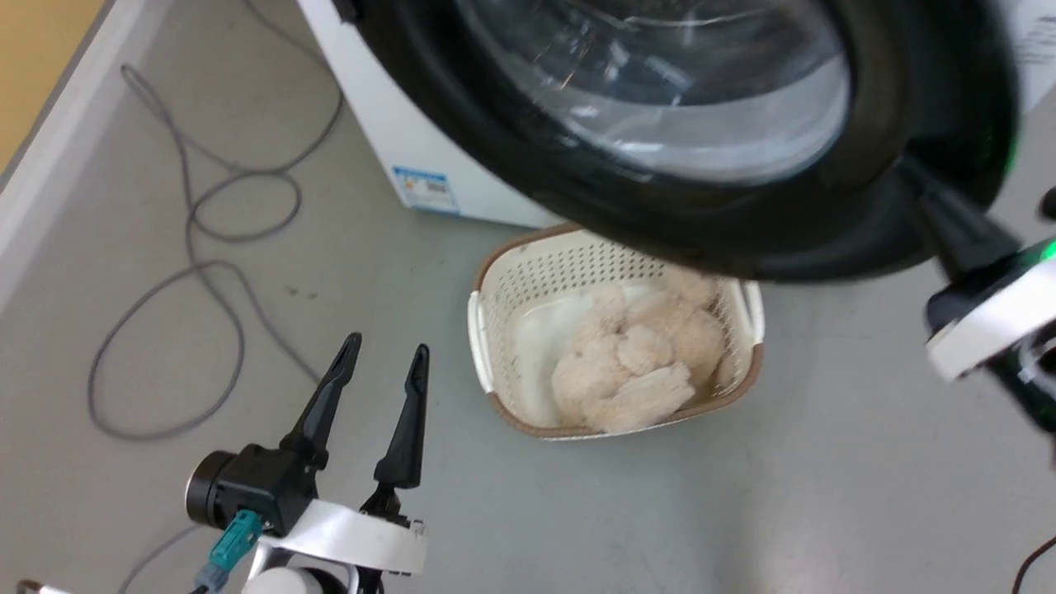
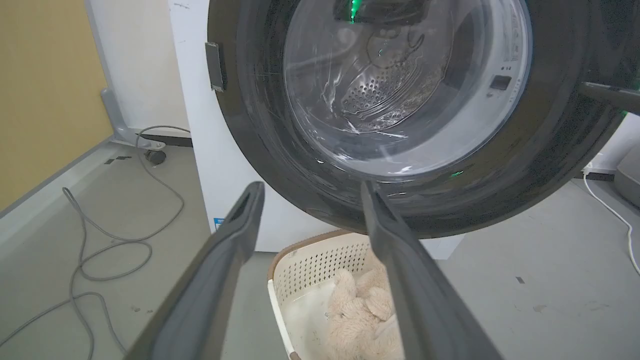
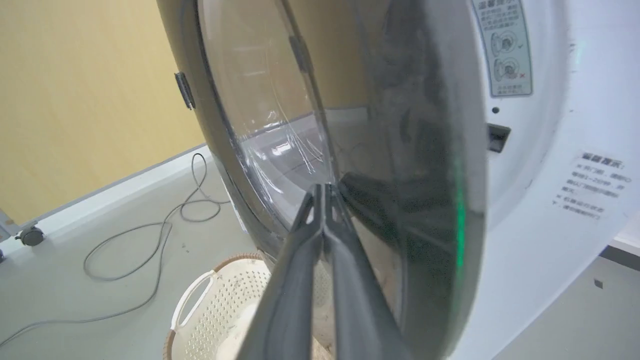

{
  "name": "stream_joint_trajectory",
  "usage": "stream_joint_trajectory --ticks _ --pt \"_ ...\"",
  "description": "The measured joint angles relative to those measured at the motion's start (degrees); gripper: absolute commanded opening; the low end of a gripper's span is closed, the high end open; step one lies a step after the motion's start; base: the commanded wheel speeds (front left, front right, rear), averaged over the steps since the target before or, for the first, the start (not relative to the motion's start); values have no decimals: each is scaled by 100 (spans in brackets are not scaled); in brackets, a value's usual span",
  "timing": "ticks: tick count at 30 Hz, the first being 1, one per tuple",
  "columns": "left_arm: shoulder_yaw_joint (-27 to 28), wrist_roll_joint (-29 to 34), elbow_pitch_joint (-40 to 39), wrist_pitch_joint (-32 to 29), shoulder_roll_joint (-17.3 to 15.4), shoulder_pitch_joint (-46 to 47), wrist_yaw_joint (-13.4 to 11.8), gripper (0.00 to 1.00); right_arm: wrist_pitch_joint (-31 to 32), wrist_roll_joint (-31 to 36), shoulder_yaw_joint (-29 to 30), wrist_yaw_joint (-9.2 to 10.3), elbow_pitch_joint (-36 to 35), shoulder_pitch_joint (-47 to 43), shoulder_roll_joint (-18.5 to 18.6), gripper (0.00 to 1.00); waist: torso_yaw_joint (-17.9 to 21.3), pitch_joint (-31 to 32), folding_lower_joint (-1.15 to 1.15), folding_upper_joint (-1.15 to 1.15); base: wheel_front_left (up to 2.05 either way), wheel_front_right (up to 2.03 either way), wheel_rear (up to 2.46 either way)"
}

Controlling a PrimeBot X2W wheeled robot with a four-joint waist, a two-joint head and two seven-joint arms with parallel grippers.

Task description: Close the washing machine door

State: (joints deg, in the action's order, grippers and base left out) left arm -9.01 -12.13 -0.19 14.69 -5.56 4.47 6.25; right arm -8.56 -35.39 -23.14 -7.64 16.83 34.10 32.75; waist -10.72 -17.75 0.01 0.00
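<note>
A grey cable [image 1: 194, 247] lies in loose loops on the floor [image 1: 825, 495] at far left. Near left, the left pincer [image 1: 388, 345] hangs over bare floor with its two dark fingers spread apart and nothing between them; it sits near and to the left of the basket, well apart from the door. Farther back stands the washing machine [image 1: 384, 124], white, with a blue label [image 1: 425, 190] low on its front. Its round washing machine door [image 1: 511, 157] is swung partly open: the right wrist view shows a gap between the door's free right edge and the white front, with the dark latch slot [image 3: 498, 137] uncovered. The black rim and bulging clear glass hang above a cream perforated basket [image 1: 536, 272], which stands on the floor just in front of the machine and holds a pale fluffy plush bundle [image 1: 635, 371]. At the right, the right pincer [image 3: 325, 191] has its fingers pressed together, pinching nothing, tips against the door's glossy outer face near where the glass meets the black rim
</note>
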Motion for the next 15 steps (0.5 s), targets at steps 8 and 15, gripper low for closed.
stream_joint_trajectory --ticks 8,15 --pt "42 46 -7 0 93 146 48 100 309 -399 319 3 688 889 108 0 -202 -389 0 0 0 0 0" --pt "2 56 12 0 141 330 97 100 565 -441 692 5 1516 1795 -71 0 -309 -627 0 0 0 0 0"
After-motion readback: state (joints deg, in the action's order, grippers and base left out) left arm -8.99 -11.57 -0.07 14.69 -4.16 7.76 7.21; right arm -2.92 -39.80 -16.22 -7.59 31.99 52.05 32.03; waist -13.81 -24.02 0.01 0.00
